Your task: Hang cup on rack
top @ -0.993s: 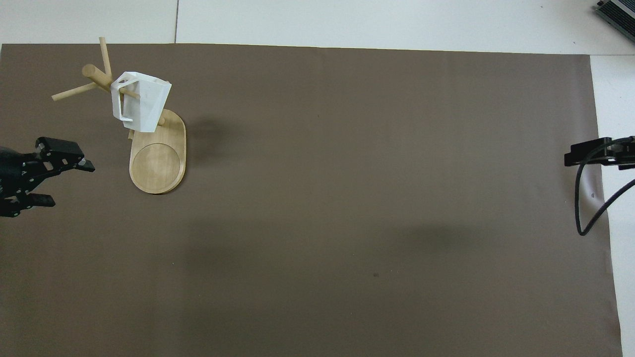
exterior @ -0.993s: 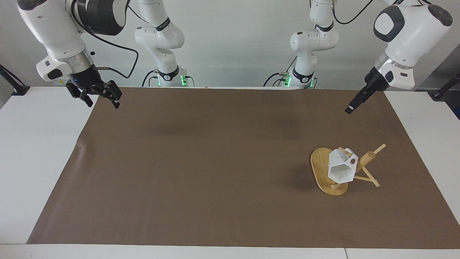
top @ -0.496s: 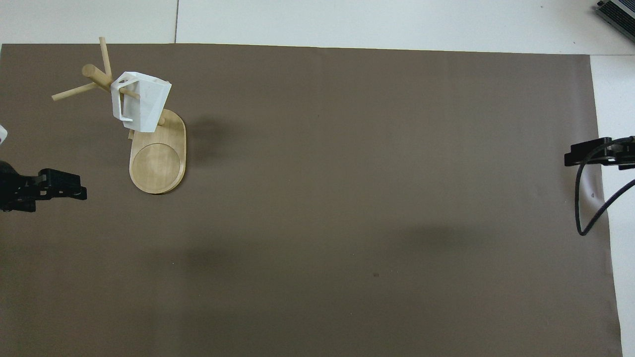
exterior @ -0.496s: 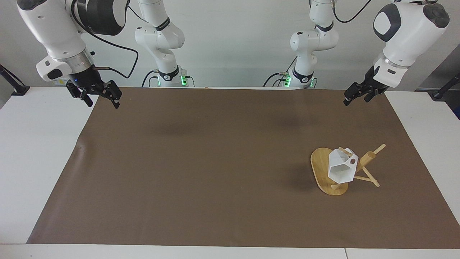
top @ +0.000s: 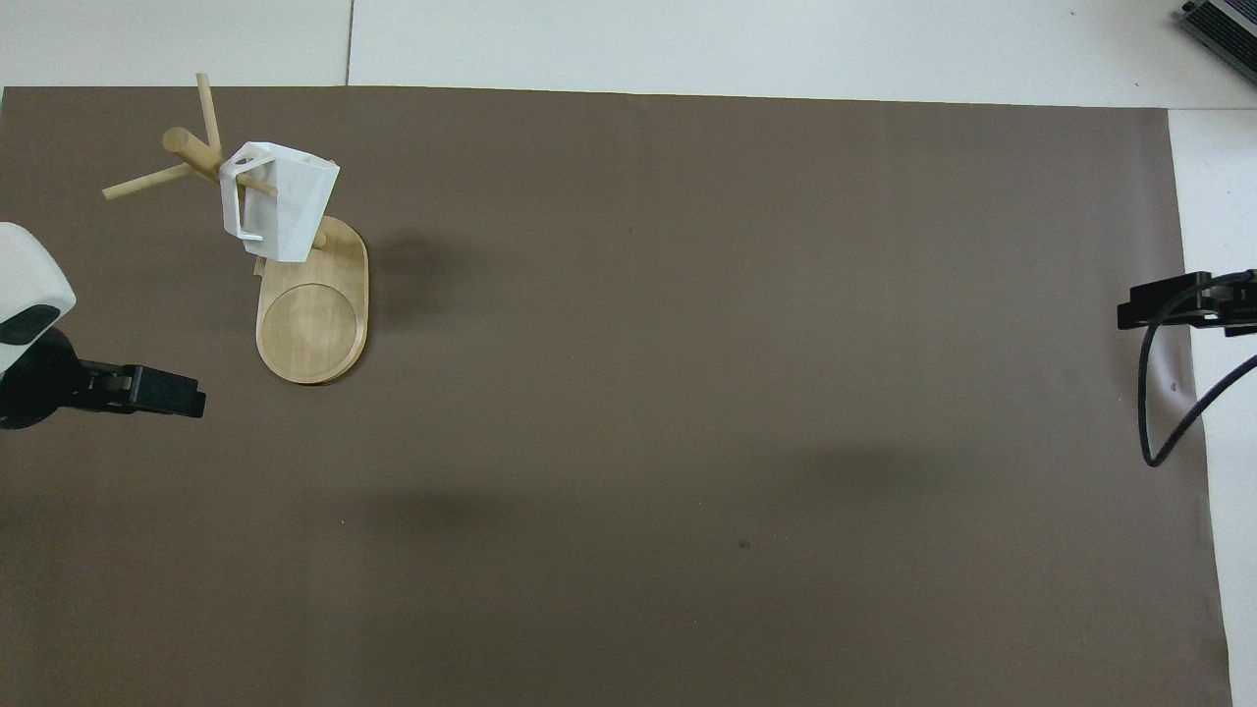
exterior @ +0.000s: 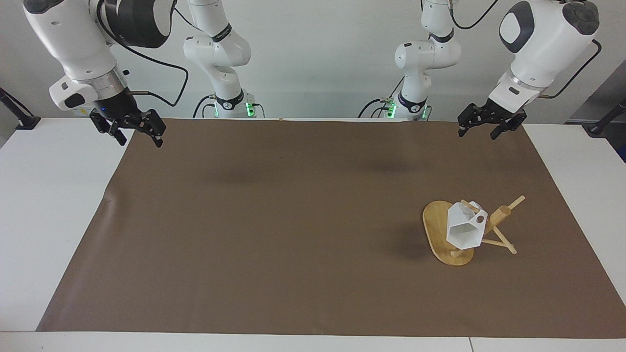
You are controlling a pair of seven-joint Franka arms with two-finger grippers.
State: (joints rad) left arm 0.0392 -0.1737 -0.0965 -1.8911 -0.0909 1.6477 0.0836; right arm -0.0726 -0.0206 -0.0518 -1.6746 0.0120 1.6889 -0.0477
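Already the cup [exterior: 465,230] hangs by its handle on a peg of the rack [exterior: 447,233], which stands on the surface [exterior: 274,220] toward the left arm's end. Left end effector [exterior: 484,126], fingers spread and empty, hovers clear of the rack. Right end effector [exterior: 131,128], also released, waits well apart from it.

**Open mat, one obstacle at the left arm's end**

The brown mat [exterior: 293,220] is being left open across its middle and the right arm's end. The only obstruction is being formed by the rack [exterior: 447,234], standing toward the left arm's end, with the cup [exterior: 463,230] hung on a peg and thin pegs jutting outward. The left gripper [exterior: 484,124] and the right gripper [exterior: 128,128] are being held raised over the mat's robot-side corners, well apart from the rack.
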